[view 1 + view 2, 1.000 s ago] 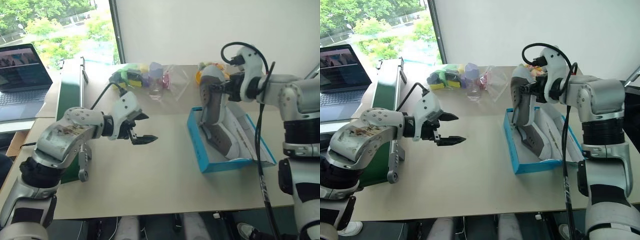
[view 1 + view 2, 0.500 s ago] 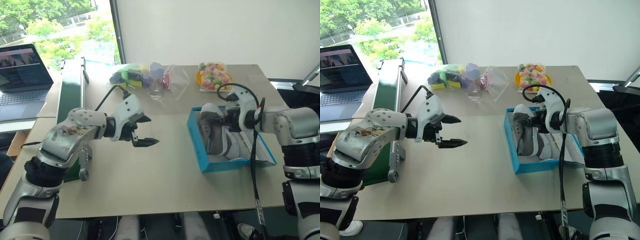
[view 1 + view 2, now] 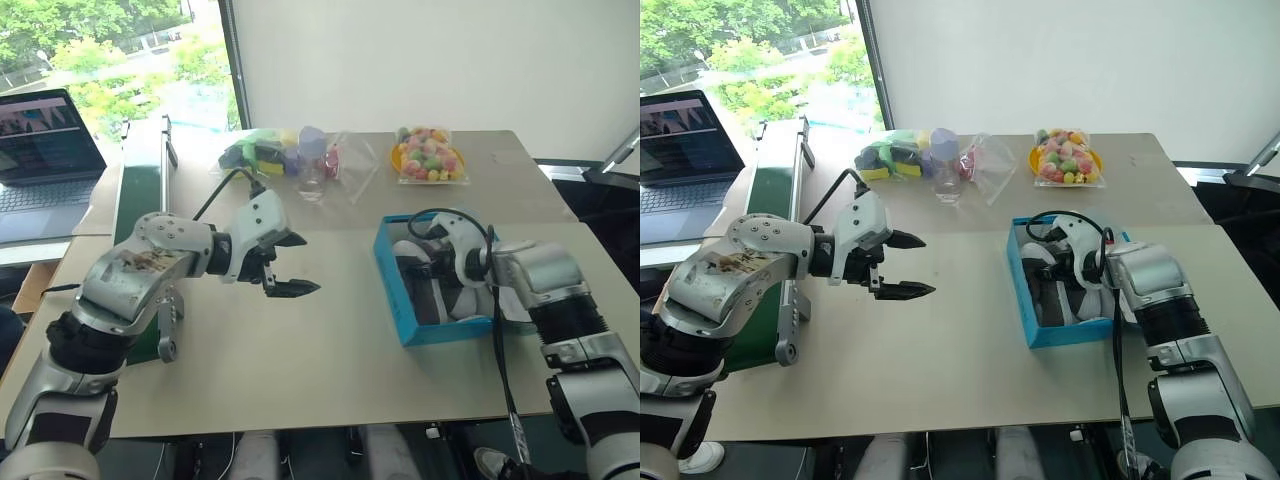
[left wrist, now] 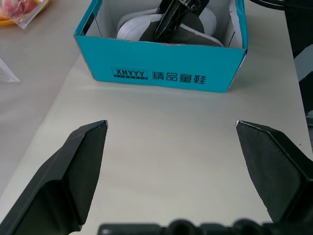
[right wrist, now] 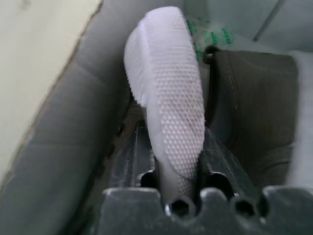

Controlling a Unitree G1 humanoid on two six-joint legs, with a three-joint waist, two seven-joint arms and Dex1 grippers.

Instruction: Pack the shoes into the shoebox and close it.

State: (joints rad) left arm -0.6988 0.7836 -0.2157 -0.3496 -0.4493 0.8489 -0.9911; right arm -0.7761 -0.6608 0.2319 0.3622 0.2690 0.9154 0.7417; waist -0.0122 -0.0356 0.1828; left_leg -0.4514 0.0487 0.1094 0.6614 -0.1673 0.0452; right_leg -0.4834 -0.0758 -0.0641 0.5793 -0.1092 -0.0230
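Left wrist view: the bright turquoise cardboard shoebox [image 4: 161,73] lies straight ahead, long side facing the wide-apart left tool [image 4: 171,142]; the right tool [image 3: 1060,262] clamps a dark grey sneaker [image 5: 166,98] inside.

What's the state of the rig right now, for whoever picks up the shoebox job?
Left end effector: open, holding nothing, hovering over the table beside the shoebox.
Right end effector: down inside the shoebox at one shoe; I cannot tell whether it grips it.
Things: the second shoe lies in the box next to the first.
Done: both shoes look to be inside the box.
Left: let go of the shoe if held, settle it flat, pull the right arm out, then close the lid, which is not shut yet.
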